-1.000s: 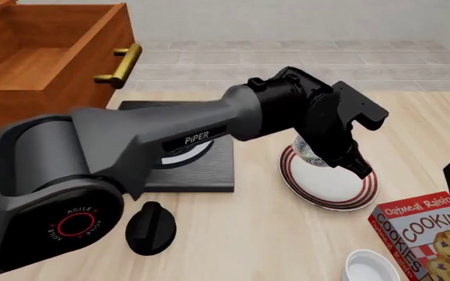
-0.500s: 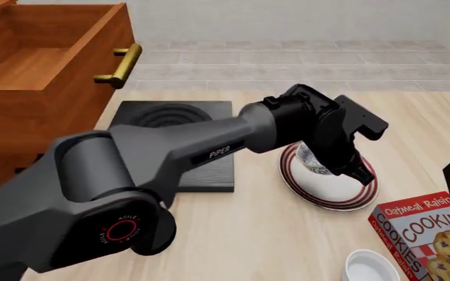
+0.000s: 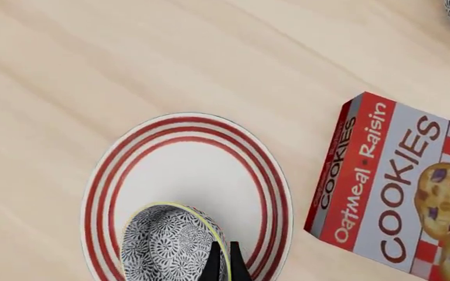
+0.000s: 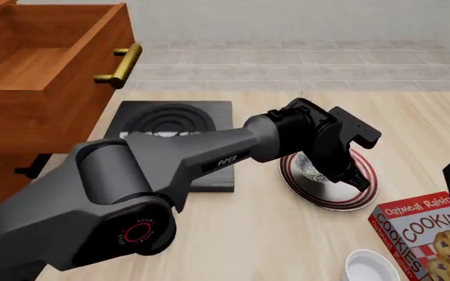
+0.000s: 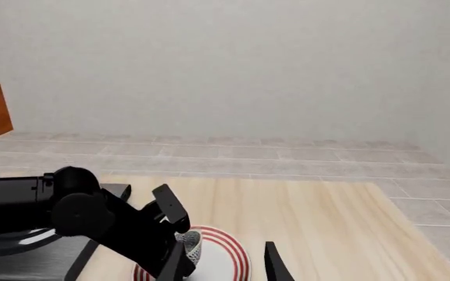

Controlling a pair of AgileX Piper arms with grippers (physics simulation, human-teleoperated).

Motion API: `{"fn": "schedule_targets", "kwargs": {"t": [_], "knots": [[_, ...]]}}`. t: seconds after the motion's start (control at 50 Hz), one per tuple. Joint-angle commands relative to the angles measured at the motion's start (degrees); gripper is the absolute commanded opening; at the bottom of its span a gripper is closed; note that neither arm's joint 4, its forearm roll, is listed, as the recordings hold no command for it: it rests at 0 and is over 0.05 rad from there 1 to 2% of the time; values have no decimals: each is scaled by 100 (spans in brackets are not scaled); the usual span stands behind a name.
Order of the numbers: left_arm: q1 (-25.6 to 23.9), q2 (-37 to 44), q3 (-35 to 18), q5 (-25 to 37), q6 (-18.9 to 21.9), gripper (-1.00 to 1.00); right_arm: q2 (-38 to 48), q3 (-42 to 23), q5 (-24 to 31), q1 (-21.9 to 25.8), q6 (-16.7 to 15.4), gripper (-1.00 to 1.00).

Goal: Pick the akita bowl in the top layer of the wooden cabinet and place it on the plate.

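Left gripper [image 4: 355,178] clenched on the rim of the akita bowl [image 4: 311,167], holding it tilted just over the plate [image 4: 330,196]. Beyond it, to its left, wooden cabinet [image 4: 37,82] with top drawer open. Right gripper [image 5: 229,266]: fingers apart, unloaded.

My left arm [image 4: 186,158] wears smooth dark grey casing with a white "PiPER" label along the forearm. A black round cap on its elbow joint [image 4: 137,233] carries a red ring and small white "AGILEX" lettering. The wrist housing [image 4: 319,132] is blocky matte black, tapering to thin black fingers [image 3: 211,264].
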Motion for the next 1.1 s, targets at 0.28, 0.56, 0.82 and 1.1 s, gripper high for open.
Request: {"fn": "schedule_targets", "kwargs": {"t": [0.28,0.56,0.82,1.1], "knots": [[-152,361,-330,38,-235,100,0,-12,2,-5,23,100],[-269,291,-347,98,-310,100,0,-18,0,5,19,100],[-285,92,-345,189,-248,100,0,-28,-11,17,1,100],[-157,-175,-355,379,-52,100,0,-25,-27,23,-19,100]]}}
